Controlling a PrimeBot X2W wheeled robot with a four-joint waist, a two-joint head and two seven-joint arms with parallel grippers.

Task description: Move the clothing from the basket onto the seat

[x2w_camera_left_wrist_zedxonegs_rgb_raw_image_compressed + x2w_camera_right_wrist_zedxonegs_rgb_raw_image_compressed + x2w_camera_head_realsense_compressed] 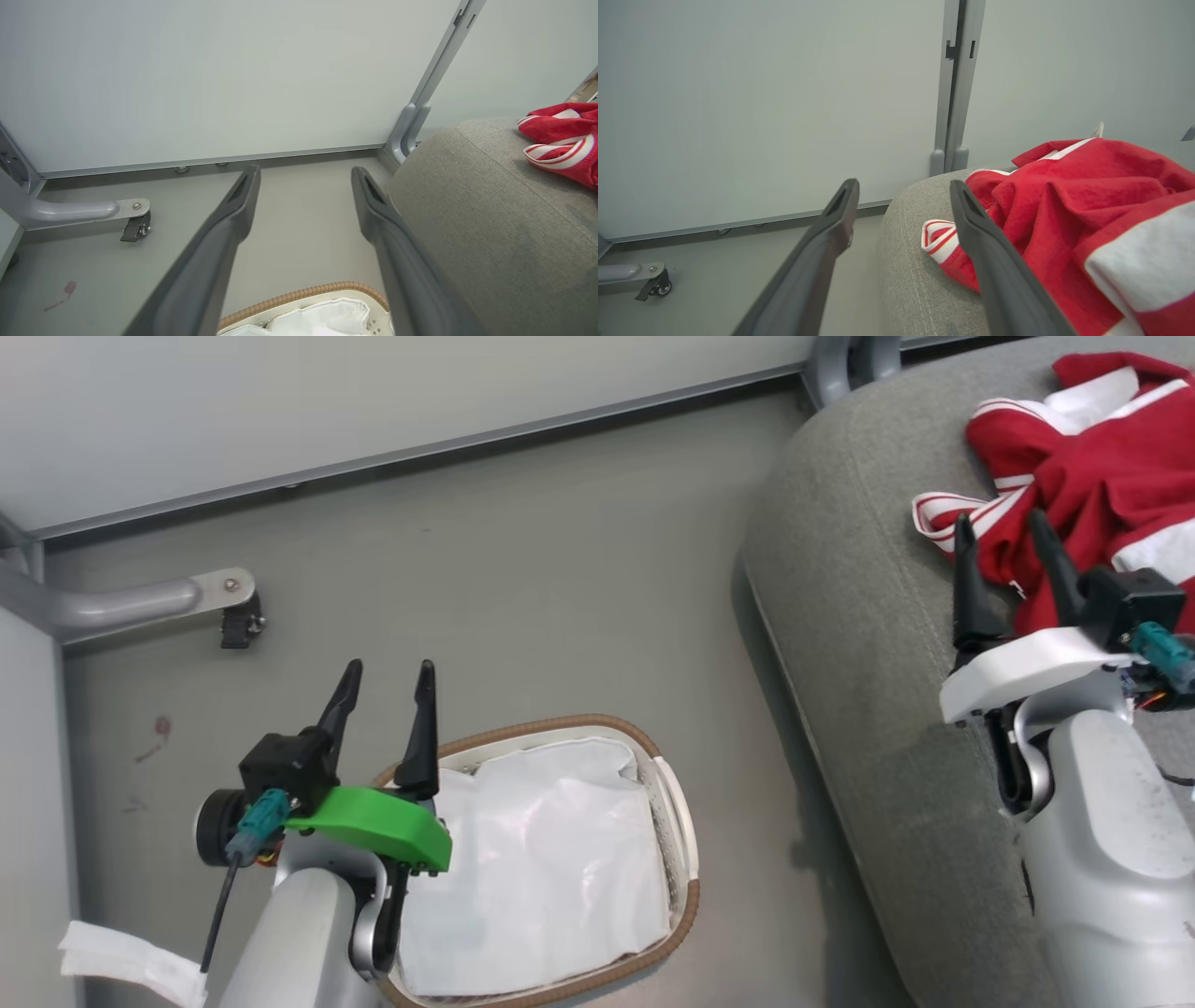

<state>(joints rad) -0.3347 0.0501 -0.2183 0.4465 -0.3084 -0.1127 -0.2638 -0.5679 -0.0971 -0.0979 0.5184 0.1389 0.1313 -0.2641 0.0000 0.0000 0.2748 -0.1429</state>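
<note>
The red jerseys [1083,457] with white striped trim lie crumpled on the grey couch seat [859,616] at the upper right; they also show in the wrist views [1064,210] [563,140]. My right gripper [1001,534] hangs open just above the seat [906,261] at the near edge of the jerseys, holding nothing. The oval white basket [686,887] with its brown rim stands on the floor and holds just its white liner [541,868]. My left gripper [387,679] is open over the basket's left rim [299,295], empty.
A grey partition wall [373,392] runs along the back. A metal foot with a caster [241,621] stands on the floor at the left. A white label tag hangs on my left arm's cable at the lower left. Bare floor [523,597] separates basket and couch.
</note>
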